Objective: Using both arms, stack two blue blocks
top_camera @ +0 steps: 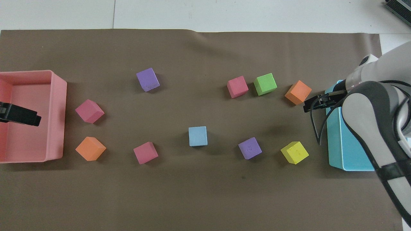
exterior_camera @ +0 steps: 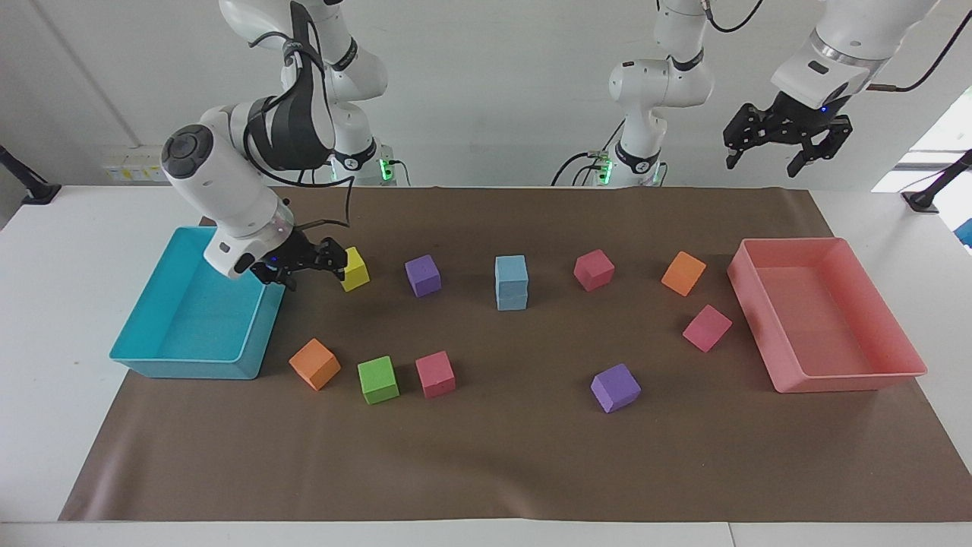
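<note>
Mid-mat, between a purple cube (exterior_camera: 423, 274) and a pink cube (exterior_camera: 594, 270), the two blue blocks (exterior_camera: 511, 282) stand stacked. Right gripper (exterior_camera: 304, 262), empty, fingers spread, hovers by the cyan tray (exterior_camera: 152, 361); left gripper (exterior_camera: 786, 140), spread, waits high above the pink tray (exterior_camera: 850, 380).

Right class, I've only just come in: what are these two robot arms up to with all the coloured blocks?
The two blue blocks already stand stacked, one on the other, mid-table, and nothing touches them. Neither arm holds anything. The right gripper hangs open, well above the table, over the edge of the cyan tray beside the yellow block. The left gripper is raised high and open at the end of the table with the pink tray. The other cubes lie scattered on the brown mat.
</note>
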Controlling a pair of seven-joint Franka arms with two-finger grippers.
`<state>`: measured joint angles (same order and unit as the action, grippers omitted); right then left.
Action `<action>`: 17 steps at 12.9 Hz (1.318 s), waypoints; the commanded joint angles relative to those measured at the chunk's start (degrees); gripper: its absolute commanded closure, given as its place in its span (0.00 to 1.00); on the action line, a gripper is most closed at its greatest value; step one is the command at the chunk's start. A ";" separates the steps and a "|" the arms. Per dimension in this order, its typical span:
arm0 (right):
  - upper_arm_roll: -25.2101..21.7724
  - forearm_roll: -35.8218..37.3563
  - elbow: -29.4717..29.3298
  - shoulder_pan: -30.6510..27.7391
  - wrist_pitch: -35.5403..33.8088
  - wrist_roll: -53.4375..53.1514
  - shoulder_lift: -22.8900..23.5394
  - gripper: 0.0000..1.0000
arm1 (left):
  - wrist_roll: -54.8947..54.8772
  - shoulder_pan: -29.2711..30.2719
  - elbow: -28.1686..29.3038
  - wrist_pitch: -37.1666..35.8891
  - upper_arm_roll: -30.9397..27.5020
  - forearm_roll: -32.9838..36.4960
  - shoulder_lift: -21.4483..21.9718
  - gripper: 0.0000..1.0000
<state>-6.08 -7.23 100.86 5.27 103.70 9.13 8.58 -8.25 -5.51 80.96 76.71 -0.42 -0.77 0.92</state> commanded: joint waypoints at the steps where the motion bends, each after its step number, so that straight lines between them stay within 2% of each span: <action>1: 0.54 4.15 -0.14 -2.71 -1.66 -1.48 -3.29 0.00 | -1.07 1.11 -0.37 -1.38 0.33 -0.63 0.57 0.00; 4: 0.54 8.62 -1.54 -3.25 -2.71 -1.48 -6.98 0.00 | -1.06 1.20 -0.37 -1.12 0.33 -0.28 0.57 0.00; 8: 0.45 8.89 -11.11 -3.34 -15.00 -1.74 -7.35 0.00 | -0.63 0.94 0.68 2.64 0.50 -0.72 0.66 0.00; 11: 0.54 8.89 -15.25 -3.34 -20.36 -1.74 -8.13 0.00 | -0.71 1.20 3.49 5.38 0.50 -0.72 1.19 0.00; 13: 0.45 9.50 -15.70 -3.34 -21.09 -1.74 -10.50 0.00 | -0.45 0.50 5.24 6.35 0.50 -0.72 1.62 0.00; 15: 0.54 10.65 -14.91 -3.34 -22.22 -1.92 -12.35 0.00 | 0.51 0.32 9.80 8.71 0.50 -0.72 4.51 0.00; 17: 0.89 10.48 -10.80 -3.25 -21.79 -2.62 -15.32 0.00 | 0.34 0.85 12.72 10.65 0.50 -0.72 6.11 0.00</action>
<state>-6.16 1.83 85.84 2.49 81.67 8.49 -3.66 -8.27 -5.02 88.04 84.24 0.15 -0.85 2.89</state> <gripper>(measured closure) 0.000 0.000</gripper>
